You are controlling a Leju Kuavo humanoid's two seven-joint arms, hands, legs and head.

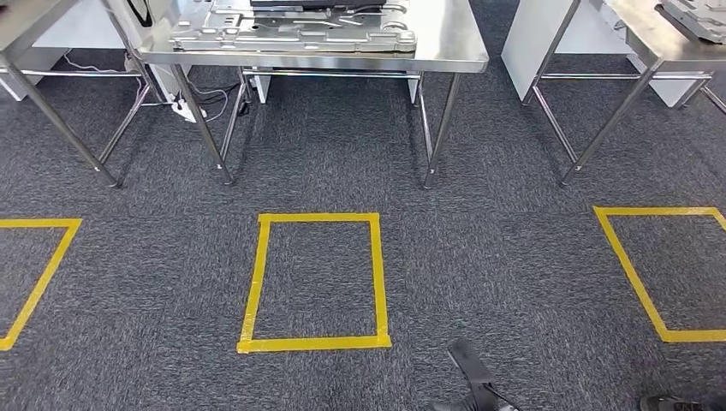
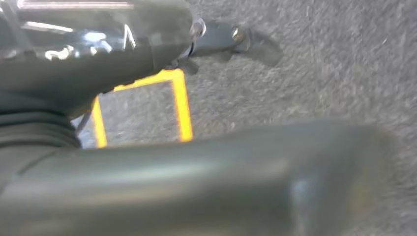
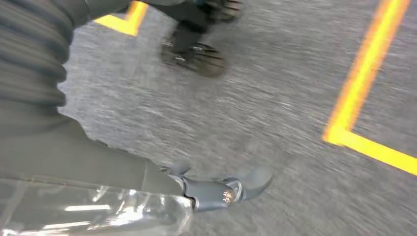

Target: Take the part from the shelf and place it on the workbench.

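The stamped metal part [image 1: 295, 30] on the counter [image 1: 454, 47] looks stiff, heavy; grip its edges. Both hands' fingers hold nothing.

A worktop [image 1: 445, 38] stands at the far side of the carpet [image 1: 479, 257], carrying a flat metal part [image 1: 291, 30]. A taped floor square [image 1: 315, 282] lies before it, between two more taped squares, one left [image 1: 34, 278] and one right [image 1: 663, 270]. Further worktops flank it on either side.
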